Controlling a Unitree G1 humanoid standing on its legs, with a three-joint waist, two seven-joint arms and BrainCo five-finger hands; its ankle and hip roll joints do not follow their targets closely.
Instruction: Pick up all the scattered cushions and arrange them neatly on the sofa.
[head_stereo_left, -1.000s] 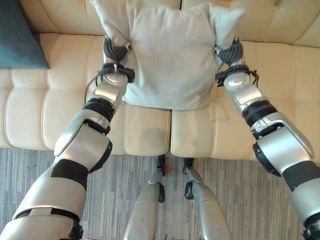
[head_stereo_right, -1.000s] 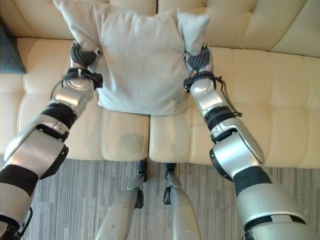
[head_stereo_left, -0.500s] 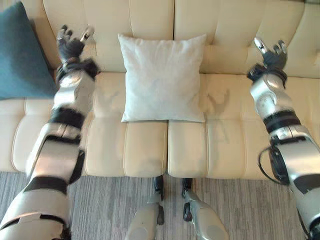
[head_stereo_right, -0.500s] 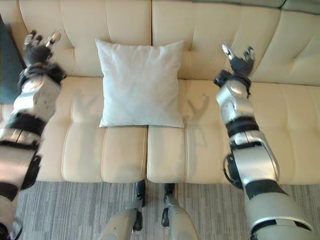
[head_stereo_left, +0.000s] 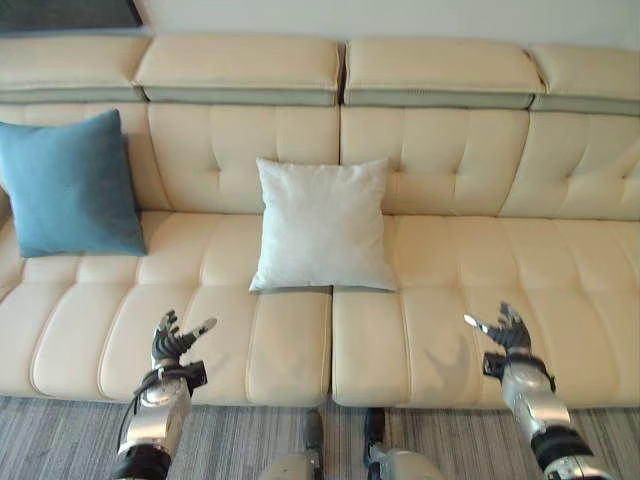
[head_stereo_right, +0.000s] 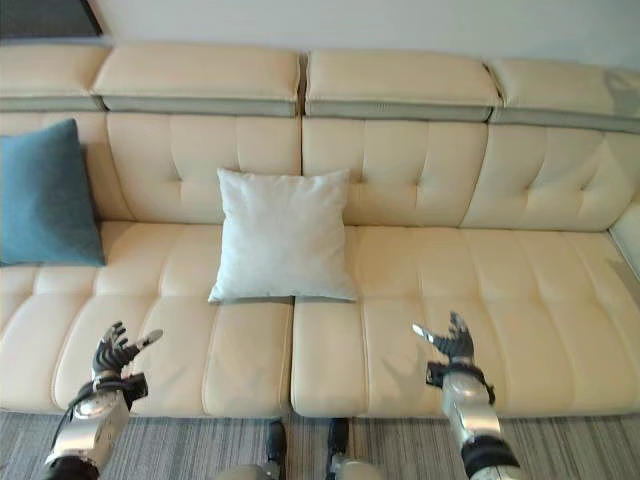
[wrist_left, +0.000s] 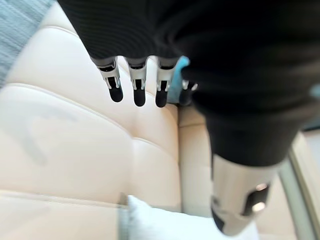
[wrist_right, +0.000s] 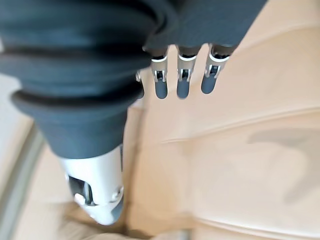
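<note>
A pale grey cushion (head_stereo_left: 323, 226) leans upright against the back of the cream sofa (head_stereo_left: 470, 250), at its middle. A teal cushion (head_stereo_left: 70, 185) stands against the backrest at the sofa's left end. My left hand (head_stereo_left: 168, 343) hovers open over the front of the left seat, holding nothing. Over the front of the right seat my right hand (head_stereo_left: 509, 331) is open too, and empty. The left wrist view shows straight fingers (wrist_left: 136, 85) above the seat, with the grey cushion's corner (wrist_left: 165, 225) and a bit of teal past them.
Grey striped carpet (head_stereo_left: 230, 440) runs along the sofa's front edge. The sofa's right half has bare seat cushions (head_stereo_right: 520, 290).
Both hands have let go of the grey cushion and drawn back low toward the sofa's front edge. The camera has pulled back, so the whole sofa now shows.
</note>
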